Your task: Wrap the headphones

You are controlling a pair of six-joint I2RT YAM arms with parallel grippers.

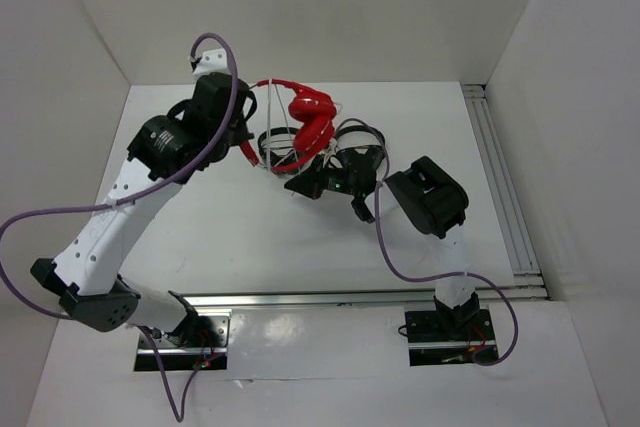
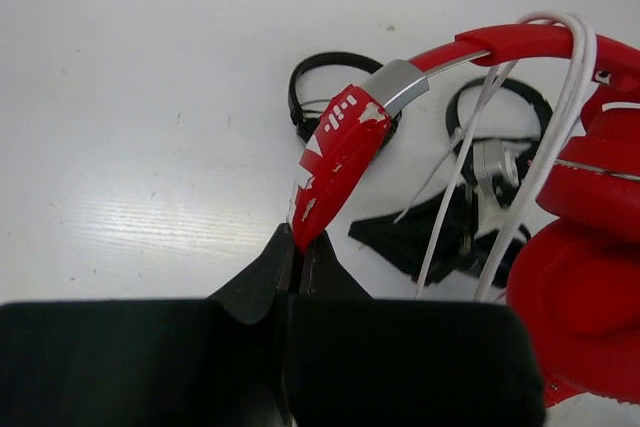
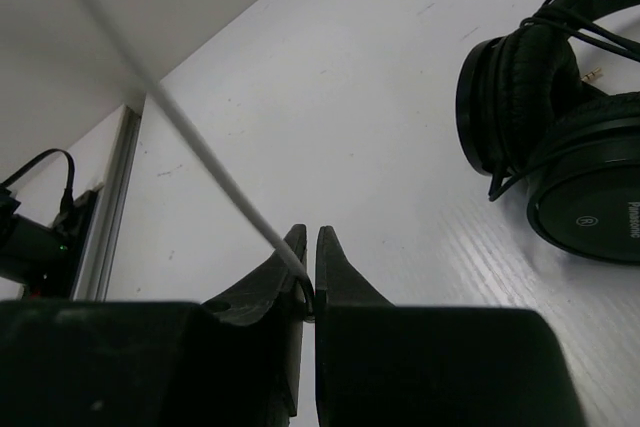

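- I am watching the red headphones (image 1: 312, 117) hanging above the table's far middle, with the left gripper (image 2: 298, 244) clamping the headband's chipped end.
- The right wrist view is showing the right gripper (image 3: 308, 247) pinching the white cable (image 3: 200, 142) taut.
- Below, black headphones (image 3: 560, 147) are lying on the white table (image 1: 250, 237), with white walls (image 1: 330, 7) enclosing it.

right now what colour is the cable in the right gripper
White cable, clearest in right wrist view.
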